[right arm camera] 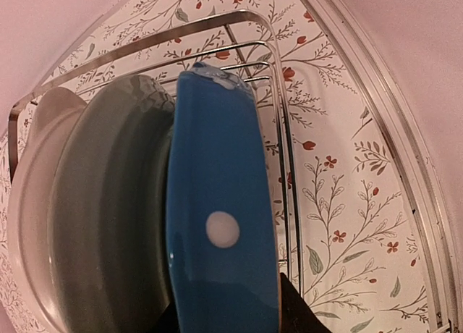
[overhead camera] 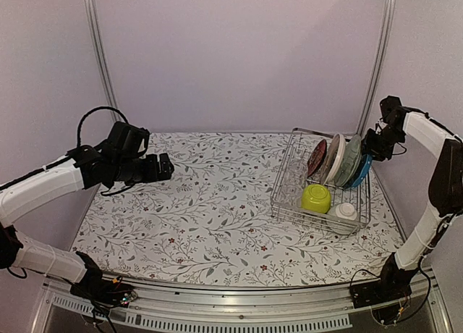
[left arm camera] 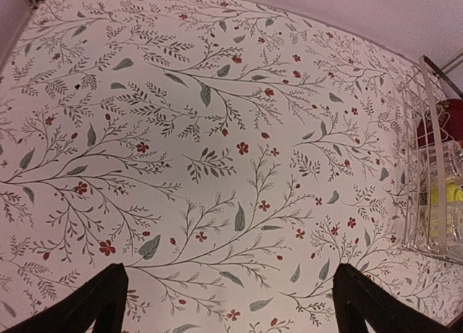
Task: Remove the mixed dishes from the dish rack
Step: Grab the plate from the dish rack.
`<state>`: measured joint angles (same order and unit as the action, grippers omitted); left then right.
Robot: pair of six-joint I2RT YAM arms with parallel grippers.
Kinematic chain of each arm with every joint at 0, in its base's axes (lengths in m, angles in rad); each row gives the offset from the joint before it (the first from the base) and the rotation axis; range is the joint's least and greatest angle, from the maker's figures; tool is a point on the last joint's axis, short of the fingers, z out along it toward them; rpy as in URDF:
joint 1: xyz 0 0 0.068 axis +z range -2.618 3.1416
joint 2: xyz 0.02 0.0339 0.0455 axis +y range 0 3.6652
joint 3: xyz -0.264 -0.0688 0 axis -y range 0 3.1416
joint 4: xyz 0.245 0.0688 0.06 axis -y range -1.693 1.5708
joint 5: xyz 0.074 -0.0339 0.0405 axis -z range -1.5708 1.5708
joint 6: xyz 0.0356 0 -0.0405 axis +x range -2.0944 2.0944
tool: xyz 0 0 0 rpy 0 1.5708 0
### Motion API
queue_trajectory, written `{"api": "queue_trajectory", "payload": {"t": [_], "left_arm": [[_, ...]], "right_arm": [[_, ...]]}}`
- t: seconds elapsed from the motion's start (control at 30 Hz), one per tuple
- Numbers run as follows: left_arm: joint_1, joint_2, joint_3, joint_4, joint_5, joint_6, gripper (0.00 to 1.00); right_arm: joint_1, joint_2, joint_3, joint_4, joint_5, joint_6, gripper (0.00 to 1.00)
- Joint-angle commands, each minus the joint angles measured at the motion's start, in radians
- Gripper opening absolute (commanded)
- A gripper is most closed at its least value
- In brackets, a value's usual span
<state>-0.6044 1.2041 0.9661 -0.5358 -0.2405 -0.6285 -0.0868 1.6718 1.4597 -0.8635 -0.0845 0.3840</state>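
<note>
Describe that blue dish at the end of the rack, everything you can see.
The blue dish looks glossy and glazed, bright blue with one white dot showing. It stands on edge at the right end of the dish rack, next to a grey-green plate. The right arm's dark fingers flank its near rim; whether they pinch it is unclear.

Worktop (overhead camera: 202,203): flat, white covering printed with grey-green leafy sprigs and small red flowers, with the pattern running edge to edge. Ribbed aluminium rail (overhead camera: 239,308) along near edge. Directly on it: rectangular silver wire dish rack (overhead camera: 286,181), thin grid sides, sitting flat at right side towards far right corner, close to right edge. Left wrist view: worktop (left arm camera: 217,166) fills frame, rack (left arm camera: 434,166) at right margin. Right wrist view: rack wires (right arm camera: 282,130) above printed worktop (right arm camera: 347,203).
</note>
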Motion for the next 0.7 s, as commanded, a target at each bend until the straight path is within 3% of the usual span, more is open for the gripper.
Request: {"api": "queue_trajectory", "payload": {"t": [0.0,0.3,0.47,0.67], "left_arm": [[0.015,-0.016,0.002,0.008,-0.002,0.009,1.00],[0.020,-0.008,0.002,0.014,0.006,0.009,1.00],[0.020,-0.006,0.000,0.016,0.007,0.008,0.99],[0.020,0.002,0.001,0.020,0.014,0.008,1.00]], "right_arm": [[-0.002,0.042,-0.004,0.039,-0.052,-0.002,0.33],[-0.001,0.066,0.000,0.051,-0.054,-0.004,0.32],[-0.002,0.057,0.020,0.037,-0.057,-0.012,0.20],[-0.001,0.043,0.065,-0.002,-0.062,-0.038,0.16]]}}
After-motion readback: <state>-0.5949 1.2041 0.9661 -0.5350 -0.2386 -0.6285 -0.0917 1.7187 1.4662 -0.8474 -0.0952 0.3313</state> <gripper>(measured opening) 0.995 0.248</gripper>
